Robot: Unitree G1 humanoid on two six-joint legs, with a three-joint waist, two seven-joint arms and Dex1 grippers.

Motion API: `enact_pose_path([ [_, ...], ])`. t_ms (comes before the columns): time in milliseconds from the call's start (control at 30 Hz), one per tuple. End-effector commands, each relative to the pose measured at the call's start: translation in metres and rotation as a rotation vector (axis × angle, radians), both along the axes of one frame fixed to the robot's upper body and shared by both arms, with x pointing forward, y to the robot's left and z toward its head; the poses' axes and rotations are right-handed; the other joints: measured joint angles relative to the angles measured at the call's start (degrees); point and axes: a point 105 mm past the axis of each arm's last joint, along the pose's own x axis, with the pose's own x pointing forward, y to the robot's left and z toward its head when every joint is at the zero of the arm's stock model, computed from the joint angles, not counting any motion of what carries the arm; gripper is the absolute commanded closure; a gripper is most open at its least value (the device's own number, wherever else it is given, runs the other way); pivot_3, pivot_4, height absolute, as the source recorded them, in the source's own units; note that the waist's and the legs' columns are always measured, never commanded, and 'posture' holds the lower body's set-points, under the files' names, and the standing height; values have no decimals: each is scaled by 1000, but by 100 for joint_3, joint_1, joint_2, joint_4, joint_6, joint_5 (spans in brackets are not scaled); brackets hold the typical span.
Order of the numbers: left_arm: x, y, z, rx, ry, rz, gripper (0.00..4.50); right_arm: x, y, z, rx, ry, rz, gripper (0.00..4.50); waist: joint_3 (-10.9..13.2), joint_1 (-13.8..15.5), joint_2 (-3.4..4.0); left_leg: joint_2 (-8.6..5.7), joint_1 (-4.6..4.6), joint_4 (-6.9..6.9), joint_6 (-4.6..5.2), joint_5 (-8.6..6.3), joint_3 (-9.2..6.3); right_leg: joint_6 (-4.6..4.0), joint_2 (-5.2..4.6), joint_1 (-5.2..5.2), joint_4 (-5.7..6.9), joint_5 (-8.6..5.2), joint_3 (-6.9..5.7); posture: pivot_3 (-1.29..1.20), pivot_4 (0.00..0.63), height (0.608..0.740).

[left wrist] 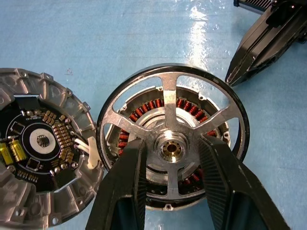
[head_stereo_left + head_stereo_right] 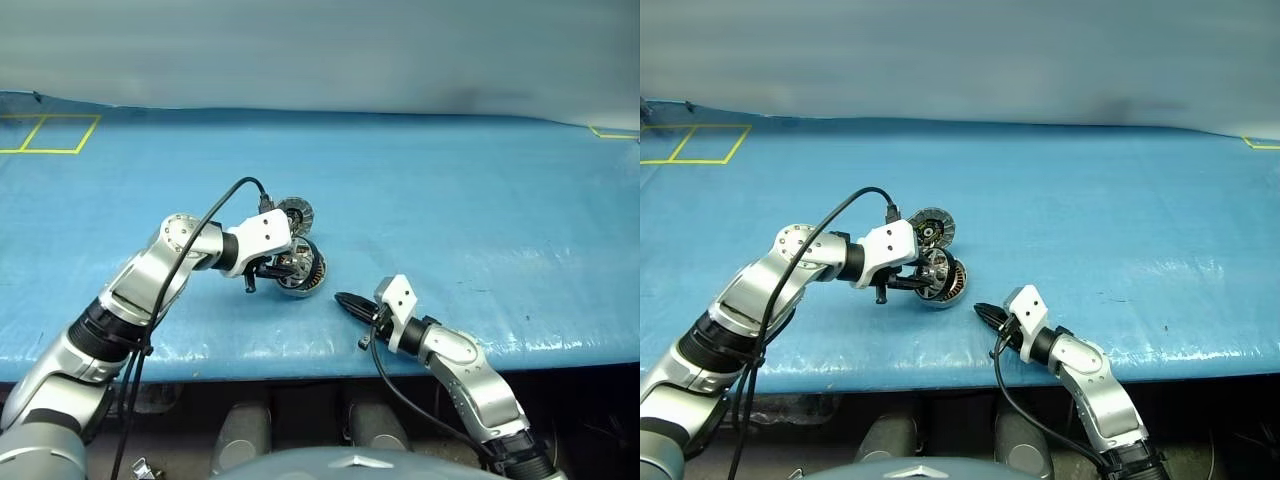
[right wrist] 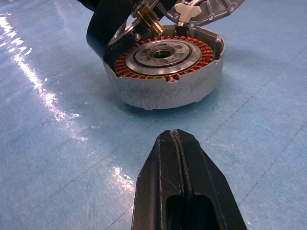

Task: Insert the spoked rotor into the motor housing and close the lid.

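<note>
My left gripper (image 1: 171, 143) is shut on the spoked rotor (image 1: 170, 93), its two fingers pinching the silver hub. The black ring hangs tilted over the motor housing (image 3: 165, 76), one edge raised, and the copper windings (image 1: 148, 106) show through the spokes. The lid (image 1: 41, 141) lies swung open beside the housing, its inner face with a circuit board turned up; from the head it sits just behind the housing (image 2: 305, 272). My right gripper (image 3: 177, 143) is shut with nothing in it and rests low on the table, a short way to the right of the housing.
Everything sits on a blue table cover (image 2: 450, 200) whose front edge (image 2: 300, 365) runs close below both arms. Yellow tape marks lie at the far left (image 2: 50, 133) and far right (image 2: 612, 132). A black cable (image 2: 215, 210) loops up from the left wrist.
</note>
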Motion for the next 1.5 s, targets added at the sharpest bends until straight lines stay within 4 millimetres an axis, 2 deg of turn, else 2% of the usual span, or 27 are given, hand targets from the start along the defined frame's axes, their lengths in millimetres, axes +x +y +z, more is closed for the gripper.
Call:
enact_pose_path([
  [33, 4, 4, 9, 14, -26, 13, 3182, -1, 3, 4, 11, -21, 1, 4500, 0, 0, 0, 0, 0, 0, 0, 0, 0, 0, 0, 0, 0, 0, 0, 0, 150, 740],
  [367, 4, 10, 4, 60, -3, 9, 3182, -2, 7, 1, 10, -8, -1, 4500, 0, -4, 0, 0, -1, 0, 0, 0, 0, 0, 0, -1, 0, 0, 0, 0, 150, 740],
  [900, 7, 2, 6, 57, -6, -30, 3182, -3, 8, -3, 6, 2, -28, 4500, 0, 0, 0, 0, 0, 0, 0, 0, 1, 0, 0, 0, 0, 0, 1, 0, 150, 740],
  [1433, 5, 3, 5, 105, 8, -76, 3182, -1, 6, -5, -13, -1, -37, 4500, 0, -5, 0, 0, 0, 0, 0, 0, 1, 0, 1, -1, 0, 0, 0, 0, 150, 740],
  [1467, 6, 3, 5, 108, 8, -77, 2466, -1, 6, -5, -14, -1, -38, 4500, 0, -5, 0, 0, -1, -1, 0, 0, 1, 0, 1, -1, 0, 0, 0, 0, 150, 740],
  [1500, 6, 3, 5, 110, 8, -79, 2280, -1, 5, -5, -14, 0, -39, 4500, 0, -5, 0, 0, -1, -1, 0, 0, 1, 0, 1, -1, 0, 0, 0, 0, 150, 740],
])
